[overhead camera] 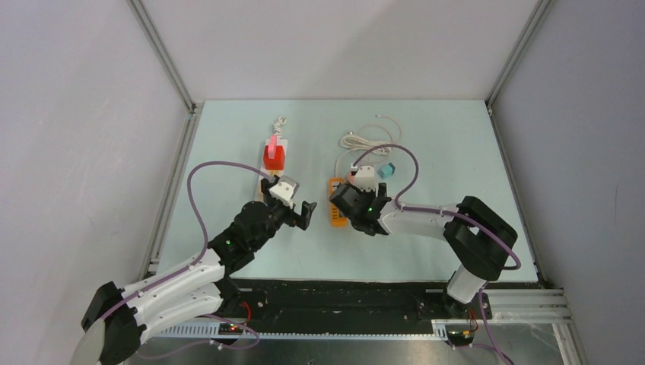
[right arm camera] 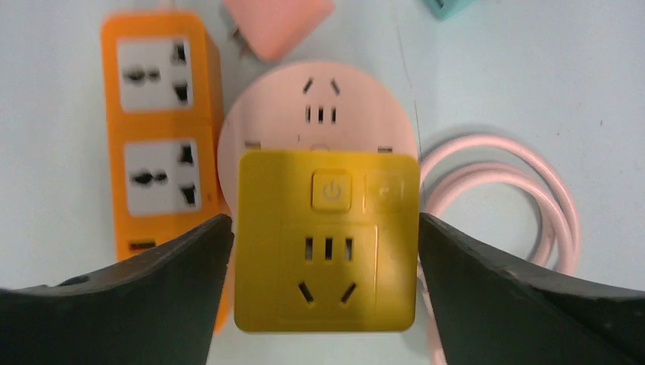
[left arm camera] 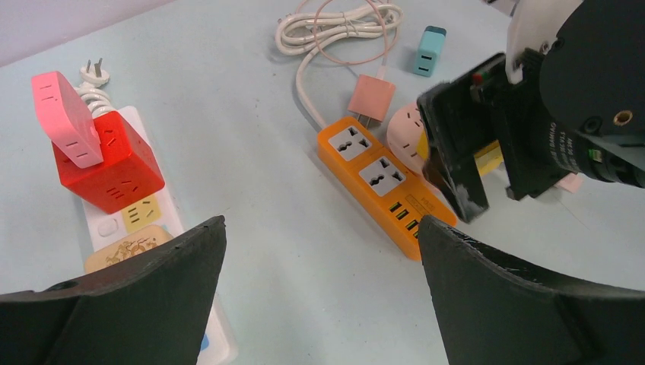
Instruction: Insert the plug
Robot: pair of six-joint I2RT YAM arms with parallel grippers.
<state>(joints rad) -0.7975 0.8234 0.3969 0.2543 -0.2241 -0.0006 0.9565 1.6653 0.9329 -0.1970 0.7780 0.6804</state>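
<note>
Yellow adapter [right arm camera: 327, 243]: smooth matt plastic; orange strip [right arm camera: 160, 125] glossy; fingers [right arm camera: 137, 281] matt blk.

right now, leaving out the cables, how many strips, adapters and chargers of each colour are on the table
pink: 3, tall adapter, pink charger, round socket
red: 1, cube adapter
orange: 1, orange strip
yellow: 1, square adapter
teal: 1, teal charger
white: 1, white strip
tan: 1, wood-grain adapter
total: 9

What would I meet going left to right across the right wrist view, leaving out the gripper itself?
orange power strip → yellow adapter → pink cable coil
</note>
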